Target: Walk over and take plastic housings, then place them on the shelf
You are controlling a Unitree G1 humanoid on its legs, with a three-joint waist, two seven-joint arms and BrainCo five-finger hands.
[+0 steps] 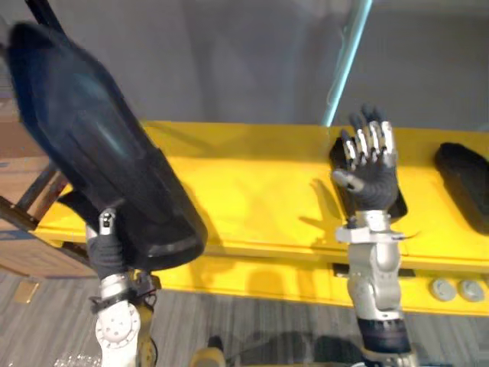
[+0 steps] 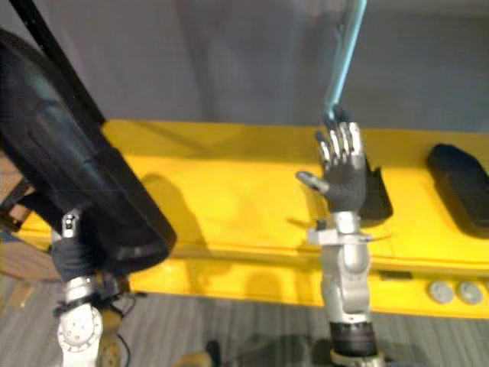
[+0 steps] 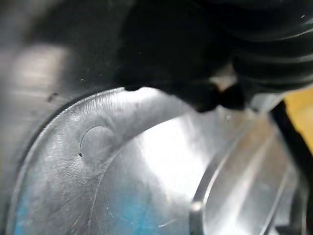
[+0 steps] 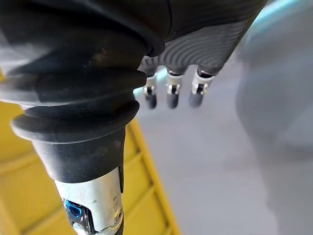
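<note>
**Housing raised on my left, shelf just beyond**

My left hand [image 1: 107,246] is partly visible at the lower end of the large black plastic housing [image 1: 99,145], holding it up. The housing's long axis tilts up and leftward above the yellow shelf [image 1: 252,191], at its left end, so my left arm is nearer. My right hand [image 1: 370,172] hangs spread and empty over the shelf's middle, before a smaller housing [image 2: 376,197]. Another housing [image 1: 464,183] lies at the shelf's right end.

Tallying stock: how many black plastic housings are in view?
3. A large housing is up at the left hand; a second housing lies on the yellow shelf behind the open right hand; a third housing lies at the shelf's right end. More may be hidden.
</note>
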